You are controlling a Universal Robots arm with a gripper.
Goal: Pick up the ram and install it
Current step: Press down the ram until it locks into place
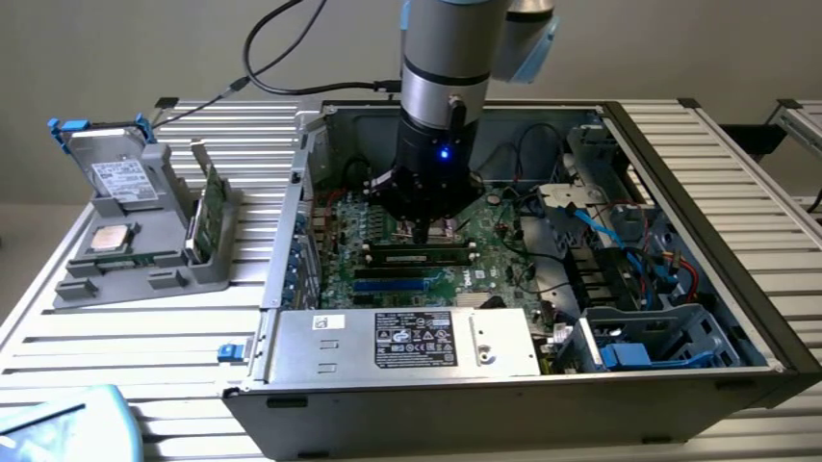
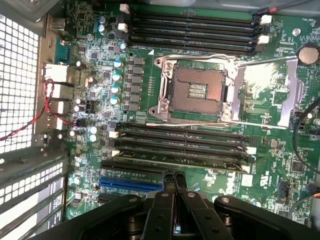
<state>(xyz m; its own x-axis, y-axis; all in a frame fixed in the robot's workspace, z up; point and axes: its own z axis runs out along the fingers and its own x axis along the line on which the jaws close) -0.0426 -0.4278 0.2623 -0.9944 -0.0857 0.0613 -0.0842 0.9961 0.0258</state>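
Inside case (image 1: 719,241), closed hand (image 2: 174,181) points down over motherboard (image 2: 150,100).

Ram (image 1: 414,256): long, narrow stick, dark chips w/ a pale label along its face. It stands on its long edge in a motherboard slot inside the open PC case, level end to end, not tilted. It sits directly under the tip of the tool (image 1: 424,231), which is closed and not gripping it. Whether the tip touches the stick's top edge can't be made out.
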